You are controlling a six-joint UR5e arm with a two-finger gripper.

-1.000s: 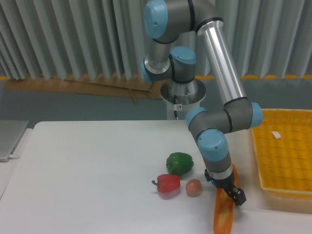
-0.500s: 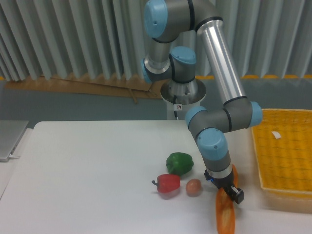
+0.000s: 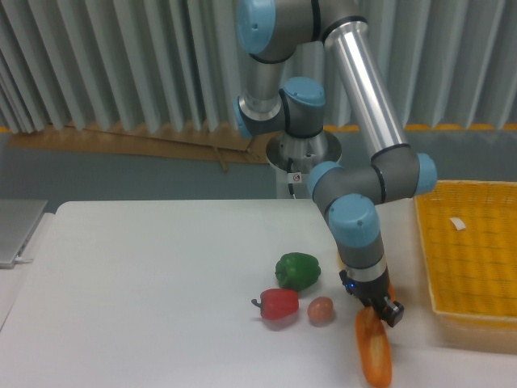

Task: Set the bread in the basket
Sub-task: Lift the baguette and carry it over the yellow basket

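The bread (image 3: 374,347), a long orange-golden baguette, hangs at the table's front right with its near end pointing down toward the front edge. My gripper (image 3: 380,309) is shut on its upper part, and the wrist hides that end of it. The basket (image 3: 472,319), shallow, yellow and woven, stands to the right of the gripper with a small white tag (image 3: 458,224) inside. The bread is outside the basket, left of its near rim.
A green pepper (image 3: 297,270), a red pepper (image 3: 279,303) and a small brown egg (image 3: 321,309) lie just left of the gripper. A grey laptop-like slab (image 3: 16,230) sits at the table's left edge. The arm's base stands behind the table's middle.
The gripper has risen slightly with the bread in it, and the loaf's lower end has swung to the right and lifted.
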